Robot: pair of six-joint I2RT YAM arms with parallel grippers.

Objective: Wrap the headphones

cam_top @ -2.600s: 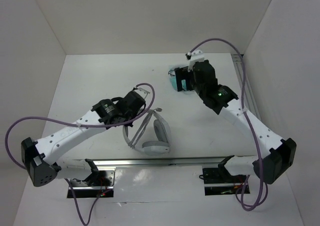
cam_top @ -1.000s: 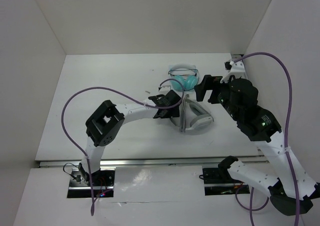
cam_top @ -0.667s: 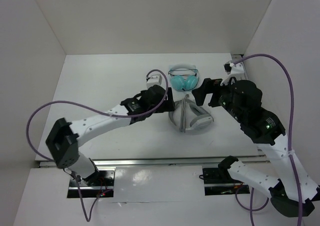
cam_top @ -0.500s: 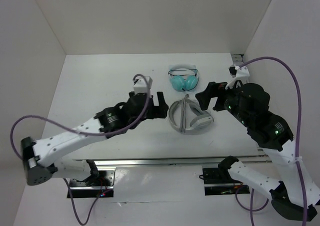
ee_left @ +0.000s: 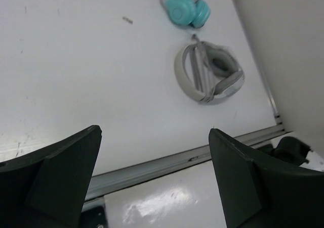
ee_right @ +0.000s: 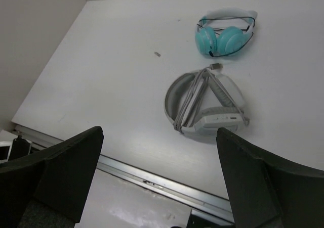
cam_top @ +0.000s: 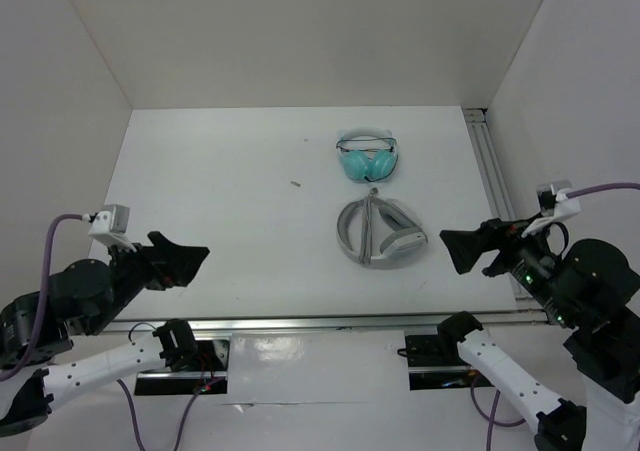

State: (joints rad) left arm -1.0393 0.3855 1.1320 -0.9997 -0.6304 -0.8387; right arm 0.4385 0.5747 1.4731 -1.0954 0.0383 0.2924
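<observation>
Top view: light-grey headphones (cam_top: pixel 380 234) flat mid-worktop (cam_top: pixel 220 186), cable strung across the middle, just nearside of teal headphones (cam_top: pixel 367 159). Left gripper (cam_top: pixel 190 258) and right gripper (cam_top: pixel 455 250) spread wide, empty, well apart from both.
Left wrist: headphones (ee_left: pixel 207 74) upper right, beyond the gripper.
Right wrist: headphones (ee_right: pixel 205 106) centred ahead.

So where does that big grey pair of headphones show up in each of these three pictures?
Top external: the grey headphones lie right of centre, at mid height.
Left wrist: the upper right part of the picture.
Right wrist: about the middle, slightly right.
Shared landmark: the teal headphones lie just above the grey pair in every view, apart from it.
</observation>
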